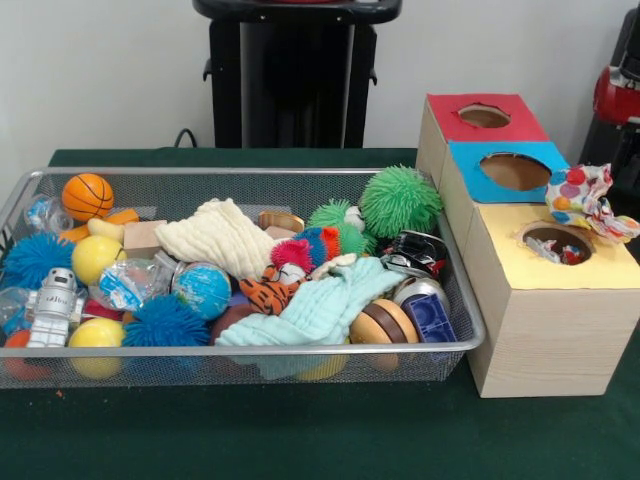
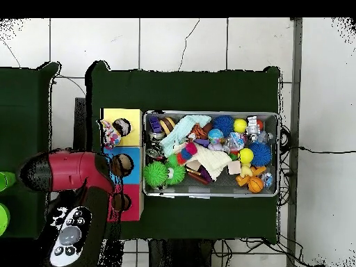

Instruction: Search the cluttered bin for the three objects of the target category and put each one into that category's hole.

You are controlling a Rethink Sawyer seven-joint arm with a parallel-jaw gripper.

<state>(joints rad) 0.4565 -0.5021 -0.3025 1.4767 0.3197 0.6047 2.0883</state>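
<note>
The gripper itself is not seen in either view, so I cannot tell how its jaws stand; only the red arm (image 2: 73, 170) shows at the left of the overhead view, and a printed rag (image 1: 588, 200) hangs at the right edge of the front view, just above the yellow hole (image 1: 556, 243) — what holds it is hidden. Inside this hole another printed rag (image 1: 560, 254) shows. The bin (image 1: 470, 330) at left centre holds a cream cloth (image 1: 215, 238), a mint cloth (image 1: 320, 305), spiky balls and other toys — close beside the boxes.
</note>
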